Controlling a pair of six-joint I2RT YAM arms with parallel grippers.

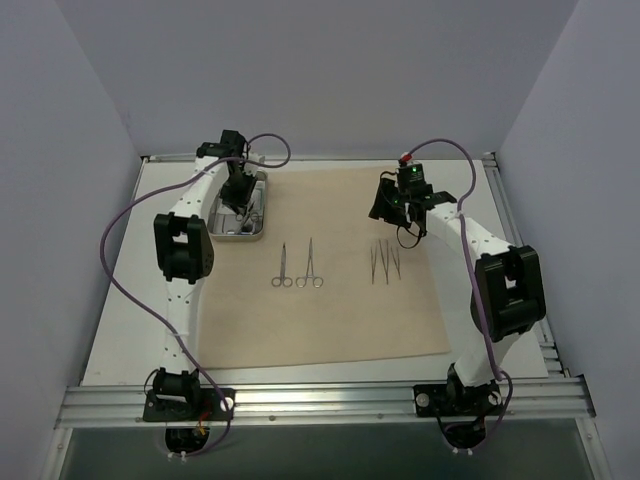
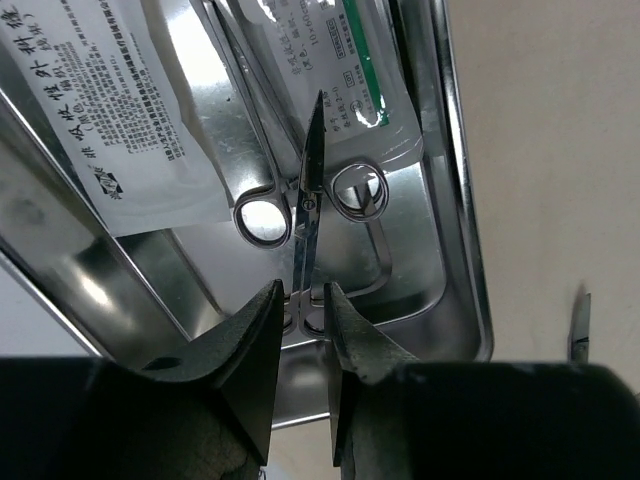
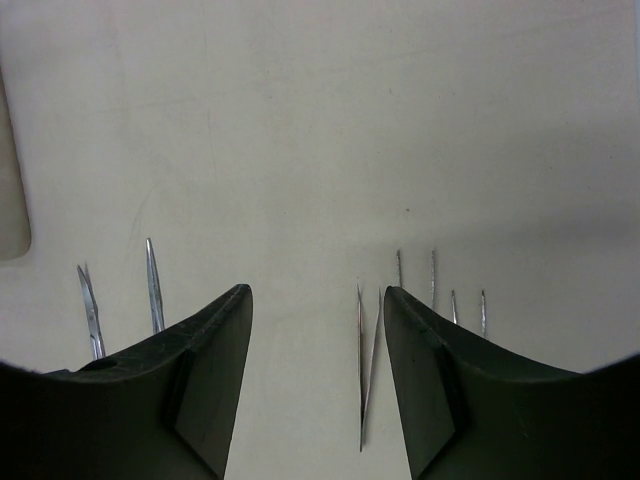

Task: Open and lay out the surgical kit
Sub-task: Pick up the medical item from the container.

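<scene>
The beige cloth wrap [image 1: 340,315] lies spread flat. The steel tray [image 1: 226,233] stands on its far left corner. My left gripper [image 1: 240,198] is down in the tray [image 2: 462,200], part open over the handle end of small steel scissors [image 2: 311,190] with the blades pointing away from it. Another ring-handled instrument [image 2: 262,218] and two clear packets [image 2: 110,110] [image 2: 335,70] lie in the tray. Two scissor-handled instruments [image 1: 283,266] [image 1: 311,264] and thin tweezers [image 1: 385,262] lie on the cloth. My right gripper [image 1: 396,213] is open above one pair of tweezers [image 3: 367,370].
More tweezer tips [image 3: 433,270] show beside my right fingers, and two instrument tips [image 3: 153,285] to their left. The cloth [image 3: 300,120] covers most of the white table [image 1: 120,330]. Grey walls close in the sides and back; a metal rail [image 1: 320,400] runs along the near edge.
</scene>
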